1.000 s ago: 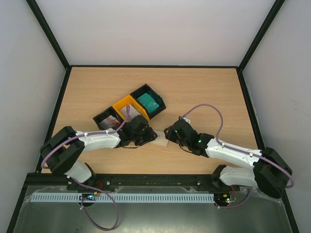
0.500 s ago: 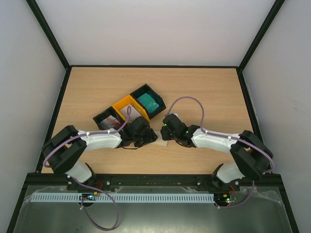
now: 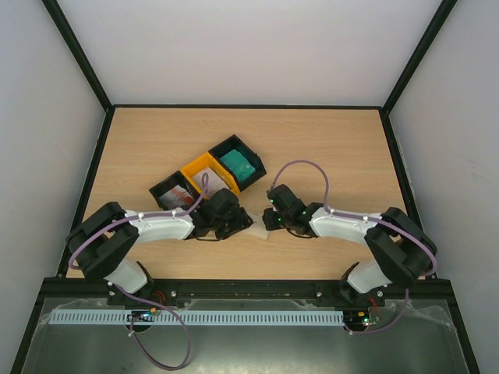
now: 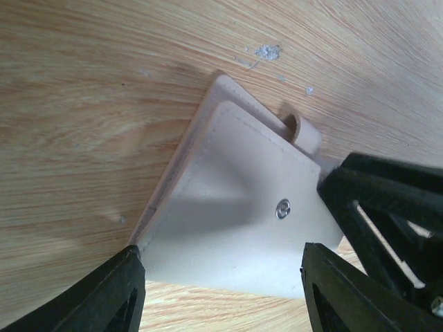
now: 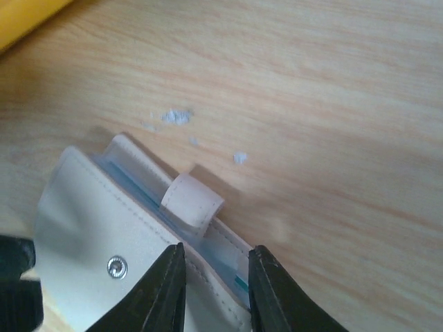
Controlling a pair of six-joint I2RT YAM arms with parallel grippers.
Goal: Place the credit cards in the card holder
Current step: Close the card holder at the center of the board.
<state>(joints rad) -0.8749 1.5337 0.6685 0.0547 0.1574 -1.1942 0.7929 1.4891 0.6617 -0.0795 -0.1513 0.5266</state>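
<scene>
Beige single card holder (image 4: 235, 200), left pincer (image 4: 221, 257) apart astride it, right pincer (image 5: 217, 263) clamping its edge.

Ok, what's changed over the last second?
The right arm folded its elbow in toward the middle, and the right claw narrowed onto the card holder's edge. The left claw opened wider astride it. Card holder and trays stayed put.

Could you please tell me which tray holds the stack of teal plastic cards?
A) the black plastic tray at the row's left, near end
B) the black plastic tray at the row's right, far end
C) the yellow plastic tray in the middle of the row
B: in the top view the stack of teal plastic cards lies inside the black plastic tray at the right, far end of the row.
</scene>
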